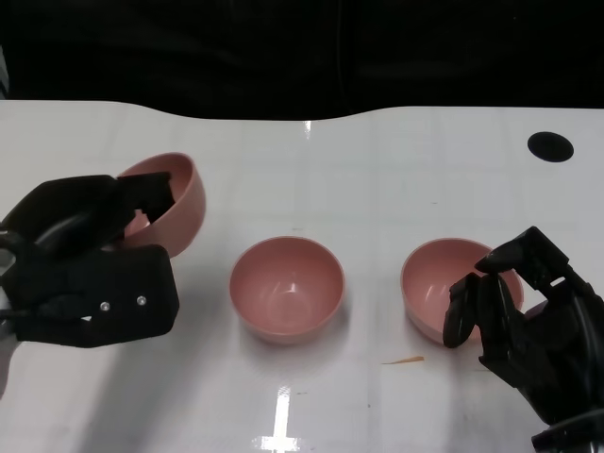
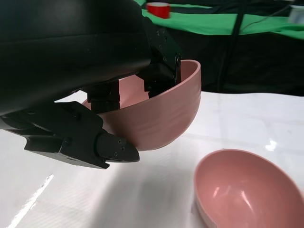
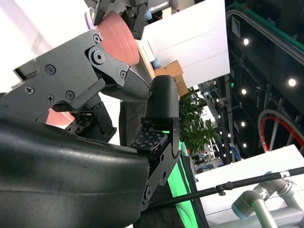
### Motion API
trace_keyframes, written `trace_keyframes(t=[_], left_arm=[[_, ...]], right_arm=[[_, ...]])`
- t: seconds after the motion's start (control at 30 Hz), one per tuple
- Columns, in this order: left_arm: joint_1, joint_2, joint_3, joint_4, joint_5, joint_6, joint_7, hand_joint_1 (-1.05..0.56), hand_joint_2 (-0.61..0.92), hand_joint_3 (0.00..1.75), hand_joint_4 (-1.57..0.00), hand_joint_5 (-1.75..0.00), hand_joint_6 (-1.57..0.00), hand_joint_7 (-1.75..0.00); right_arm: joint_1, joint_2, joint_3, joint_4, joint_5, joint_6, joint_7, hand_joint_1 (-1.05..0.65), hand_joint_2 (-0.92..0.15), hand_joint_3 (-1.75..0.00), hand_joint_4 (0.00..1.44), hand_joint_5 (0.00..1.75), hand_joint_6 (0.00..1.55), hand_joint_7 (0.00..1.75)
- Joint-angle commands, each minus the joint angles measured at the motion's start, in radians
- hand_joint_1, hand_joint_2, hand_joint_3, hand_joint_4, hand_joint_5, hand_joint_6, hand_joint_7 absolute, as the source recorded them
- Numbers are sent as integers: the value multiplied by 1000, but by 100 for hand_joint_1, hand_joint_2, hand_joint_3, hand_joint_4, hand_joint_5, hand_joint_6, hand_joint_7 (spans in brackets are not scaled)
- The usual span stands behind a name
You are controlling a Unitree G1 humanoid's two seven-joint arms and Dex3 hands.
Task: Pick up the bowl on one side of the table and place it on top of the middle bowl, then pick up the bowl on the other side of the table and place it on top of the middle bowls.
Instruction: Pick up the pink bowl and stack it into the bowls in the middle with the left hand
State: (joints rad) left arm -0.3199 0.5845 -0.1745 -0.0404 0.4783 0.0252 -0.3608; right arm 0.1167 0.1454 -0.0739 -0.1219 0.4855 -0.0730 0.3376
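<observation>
Already the black left hand (image 1: 90,260) pinches the rim of the tilted, smooth pink plastic bowl (image 1: 179,198), fingers inside and thumb under its wall, lifted off the white desk (image 1: 377,151). Its target, the upright middle pink bowl (image 1: 287,287), lies toward the robot's right, near, with bare desk between them. Farther right, the black right hand (image 1: 524,316) hangs nearly closed and empty, just beside the third pink bowl (image 1: 442,283).

White table (image 1: 377,170); black round hole (image 1: 550,145)
</observation>
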Motion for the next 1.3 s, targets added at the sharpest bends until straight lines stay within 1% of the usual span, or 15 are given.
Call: trace_keyframes(t=[0.03,0.17,0.23,0.43,0.7,0.73,0.77,0.8,0.87,0.93,0.97,1.03,1.17,1.23,1.3], left_arm=[[-31,27,16,-61,-32,3,-68,-1,88,42,-63,-175,-48,-174],[-58,23,6,-105,-53,3,-120,2,77,60,-63,-175,-53,-168],[-75,22,-11,-112,-34,-4,-129,4,74,62,-63,-175,-54,-167],[-125,1,-72,-130,21,22,-163,1,73,63,-63,-175,-49,-169],[-172,-15,-124,-75,30,-55,-179,-1,74,58,-65,-175,-55,-162],[-177,-14,-132,-68,35,-64,-182,-2,77,53,-71,-156,-60,-147],[-182,-12,-141,-59,42,-81,-180,-2,82,41,-83,-125,-70,-121],[-187,-10,-151,-47,51,-98,-178,-2,86,33,-92,-101,-79,-99],[-194,-9,-163,-29,63,-114,-181,-2,91,24,-106,-54,-94,-58],[-199,-10,-168,-16,70,-124,-187,-3,92,25,-108,-24,-100,-29],[-202,-10,-172,-8,75,-129,-188,-4,92,25,-109,-17,-102,-21],[-207,-11,-177,4,84,-140,-187,-4,92,26,-112,-14,-105,-18],[-214,-16,-196,34,111,-162,-189,-4,92,15,-121,-16,-110,-15],[-215,-23,-203,46,119,-161,-192,-4,92,14,-103,-71,-106,-40],[-214,-29,-208,57,123,-164,-188,-3,92,14,-103,-67,-103,-43]], right_arm=[[3,-5,-4,-4,13,-6,5,-10,-59,-110,86,175,77,142],[5,-4,-2,-7,11,-6,5,-10,-59,-110,86,175,77,142],[6,-3,-1,-10,13,-2,3,-11,-59,-109,86,175,77,142],[3,-7,-2,-7,15,-1,8,-10,-59,-109,86,175,77,141],[9,3,5,-17,6,-1,-10,-10,-58,-110,86,175,77,141],[10,3,6,-20,5,2,-14,-10,-58,-110,87,175,78,141],[10,4,7,-20,6,2,-15,-10,-58,-110,87,175,78,141],[10,4,8,-18,7,-2,-12,-10,-58,-110,87,175,78,141],[11,5,11,-15,7,-9,-9,-10,-58,-110,87,175,78,142],[14,5,14,-17,6,-12,-8,-10,-58,-111,87,175,77,142],[15,6,16,-20,2,-11,-12,-10,-58,-111,87,175,77,142],[18,6,18,-25,-2,-9,-20,-10,-58,-111,87,175,77,142],[18,11,26,-29,-10,-11,-31,-11,-58,-110,86,175,78,142],[16,13,28,-27,-13,-16,-31,-11,-58,-111,87,175,78,143],[14,14,30,-24,-14,-21,-27,-12,-58,-111,87,175,77,143]])
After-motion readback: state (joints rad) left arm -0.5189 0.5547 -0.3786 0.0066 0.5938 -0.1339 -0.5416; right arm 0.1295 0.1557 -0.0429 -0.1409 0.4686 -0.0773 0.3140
